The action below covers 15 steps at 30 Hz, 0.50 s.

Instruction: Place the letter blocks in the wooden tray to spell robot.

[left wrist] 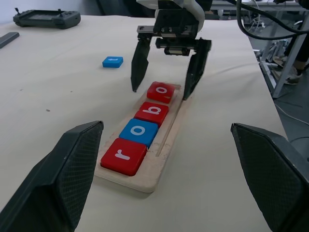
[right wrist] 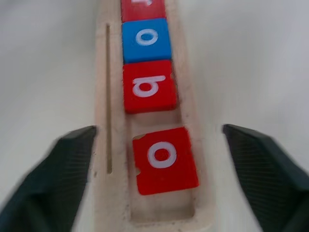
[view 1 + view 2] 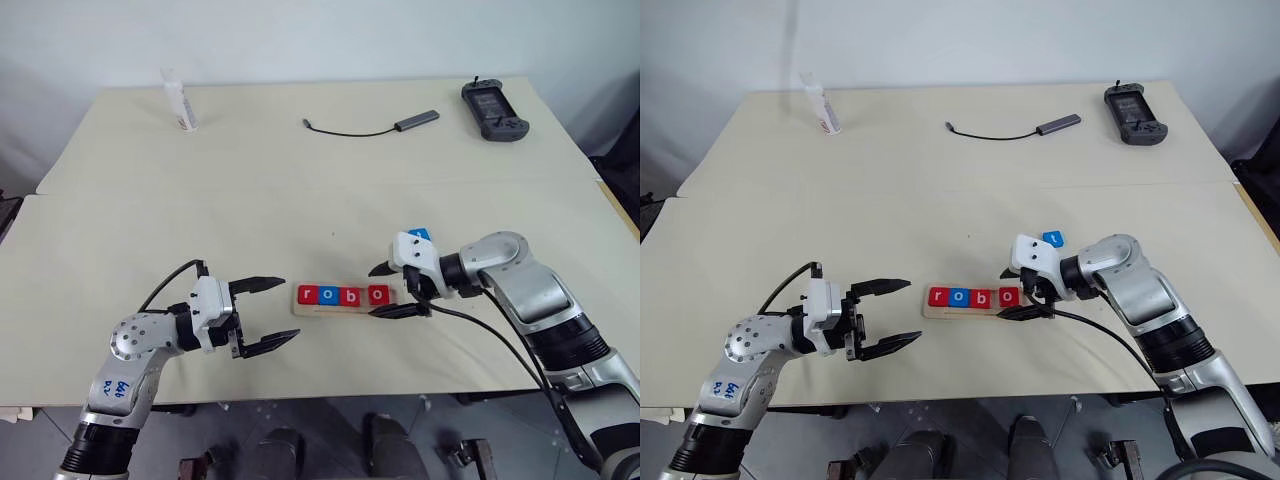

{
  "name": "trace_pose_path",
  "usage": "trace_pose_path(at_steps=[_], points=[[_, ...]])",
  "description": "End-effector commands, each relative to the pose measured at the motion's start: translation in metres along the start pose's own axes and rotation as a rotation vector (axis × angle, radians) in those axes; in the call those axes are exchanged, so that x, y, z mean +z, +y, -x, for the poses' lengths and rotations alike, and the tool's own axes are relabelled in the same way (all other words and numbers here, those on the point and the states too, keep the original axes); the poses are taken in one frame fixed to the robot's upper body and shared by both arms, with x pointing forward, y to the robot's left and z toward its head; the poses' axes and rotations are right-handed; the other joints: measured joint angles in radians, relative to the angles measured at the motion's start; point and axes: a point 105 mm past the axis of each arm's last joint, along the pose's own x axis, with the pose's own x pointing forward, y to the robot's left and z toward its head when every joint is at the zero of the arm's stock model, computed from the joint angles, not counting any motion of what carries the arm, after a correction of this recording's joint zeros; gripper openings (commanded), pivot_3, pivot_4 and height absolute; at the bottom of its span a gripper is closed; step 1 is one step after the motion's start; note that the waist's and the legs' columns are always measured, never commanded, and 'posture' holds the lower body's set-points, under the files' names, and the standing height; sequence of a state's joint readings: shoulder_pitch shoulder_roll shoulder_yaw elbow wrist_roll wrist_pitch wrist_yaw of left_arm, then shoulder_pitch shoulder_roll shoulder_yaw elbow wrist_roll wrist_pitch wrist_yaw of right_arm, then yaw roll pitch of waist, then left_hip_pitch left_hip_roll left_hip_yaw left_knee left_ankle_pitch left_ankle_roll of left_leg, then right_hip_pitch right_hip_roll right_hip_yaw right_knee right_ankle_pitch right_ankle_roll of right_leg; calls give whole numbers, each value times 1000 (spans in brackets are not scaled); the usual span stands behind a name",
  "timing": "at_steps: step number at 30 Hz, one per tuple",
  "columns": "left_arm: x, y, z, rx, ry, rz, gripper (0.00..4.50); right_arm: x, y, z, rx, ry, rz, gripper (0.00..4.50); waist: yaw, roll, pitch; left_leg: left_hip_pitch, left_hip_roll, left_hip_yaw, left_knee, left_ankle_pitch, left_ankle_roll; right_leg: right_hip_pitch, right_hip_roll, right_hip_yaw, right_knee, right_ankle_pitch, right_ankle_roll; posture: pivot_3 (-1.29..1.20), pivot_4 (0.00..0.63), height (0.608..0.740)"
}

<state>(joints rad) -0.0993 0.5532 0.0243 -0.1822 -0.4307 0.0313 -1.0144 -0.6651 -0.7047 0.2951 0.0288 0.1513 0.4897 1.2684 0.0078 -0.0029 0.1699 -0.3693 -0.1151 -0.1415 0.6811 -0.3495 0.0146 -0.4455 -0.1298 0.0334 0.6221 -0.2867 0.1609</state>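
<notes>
The wooden tray [image 3: 342, 303] lies on the pale worktop [image 3: 300, 190] near its front edge, between the two arms. Four letter blocks sit in it in a row: a red r [image 1: 123, 155], a blue o [image 1: 139, 132], a red b [image 1: 151, 112] and a red o [image 1: 161, 92], reading "robo" from the robot's left to right. The last red o sits slightly skewed, with a small gap between it and the b, as the right wrist view shows [image 2: 164, 159]. The tray's right end past it is bare. The fifth block, the blue t [image 1: 112, 61], lies on the worktop behind the right gripper, apart from the tray. The right gripper [image 3: 390, 290] is at the tray's right end with its two black fingers spread wide, one on either side of the tray around the red o, holding nothing. The left gripper [image 3: 268, 315] hangs just left of the tray, pointing toward it, its fingers also wide apart and empty. At the far side of the worktop are a small white bottle [image 3: 180, 100], a dark cable with an adapter [image 3: 375, 125] and a black handheld controller [image 3: 492, 108].
</notes>
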Motion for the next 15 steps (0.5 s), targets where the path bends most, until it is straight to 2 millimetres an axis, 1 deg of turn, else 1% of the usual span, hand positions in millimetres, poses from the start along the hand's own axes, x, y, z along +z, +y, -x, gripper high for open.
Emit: trace_pose_path(at_steps=[1, 2, 4, 8, 12, 14, 15], points=[[4, 1, 3, 16, -11, -28, 4500, 13, -6, 22, -49, -45, 28, 4450, 1, 0, 0, 0, 0, 0, 0, 0, 0, 0, 0, 0, 0, 0, 0, 0, 150, 740], [4, 1, 3, 17, -11, -28, 4500, 12, -6, 26, -56, -45, 25, 4265, 2, 0, 0, 0, 0, 0, 0, 0, 0, 0, 0, 0, 0, 0, 0, 0, 150, 740], [3, 2, 3, 18, -10, -29, 4500, 5, -6, 32, -69, -27, 12, 3739, 4, 0, 0, 0, 0, 0, 0, 0, 0, 0, 0, 0, 0, 0, 0, 0, 150, 740], [3, 3, 2, 16, -10, -31, 4500, -5, -7, 38, -94, 2, 13, 2360, 6, 0, 0, 0, 0, 0, 0, 0, 0, 0, 0, 0, 0, 0, 0, 0, 150, 740], [3, 4, 2, 12, -10, -32, 4500, -10, -9, 36, -105, 19, 32, 900, 1, 0, 0, 0, 0, 1, 0, 0, 0, 0, 0, 0, 0, 0, 0, 0, 150, 740], [4, 5, 1, 11, -11, -33, 4500, -11, -9, 31, -107, 16, 25, 177, 0, 0, 0, 0, 0, 1, 0, 0, 0, 0, 0, 0, 0, 0, 0, 0, 150, 740], [4, 5, 1, 10, -12, -34, 4500, -13, -8, 27, -100, 23, 22, 11, 0, 0, 0, 0, 0, 1, 0, 0, 0, 0, 0, 0, 0, 0, 0, 0, 150, 740]])
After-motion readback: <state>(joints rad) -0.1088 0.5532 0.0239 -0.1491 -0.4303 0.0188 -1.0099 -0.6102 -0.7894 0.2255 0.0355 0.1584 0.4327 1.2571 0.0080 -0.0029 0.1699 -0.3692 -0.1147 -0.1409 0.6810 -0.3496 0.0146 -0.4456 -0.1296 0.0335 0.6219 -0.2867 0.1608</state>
